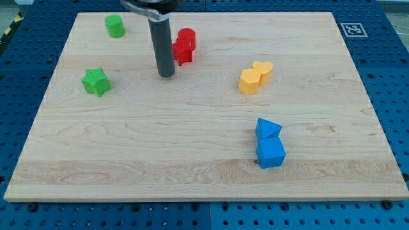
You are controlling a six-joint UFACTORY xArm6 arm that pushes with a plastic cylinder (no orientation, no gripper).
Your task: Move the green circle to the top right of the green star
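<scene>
The green circle [115,26] stands near the view's top left of the wooden board [204,172]. The green star [96,82] lies below it and slightly to the left, near the board's left side. My tip [166,73] rests on the board to the right of both green blocks, level with the star and well apart from it. It stands just left of two red blocks and touches neither green block.
A red circle [186,38] and a red star [182,51] sit just right of the rod. A yellow hexagon [250,82] and yellow heart [262,70] lie right of centre. A blue triangle [267,129] and blue cube [270,153] sit lower right.
</scene>
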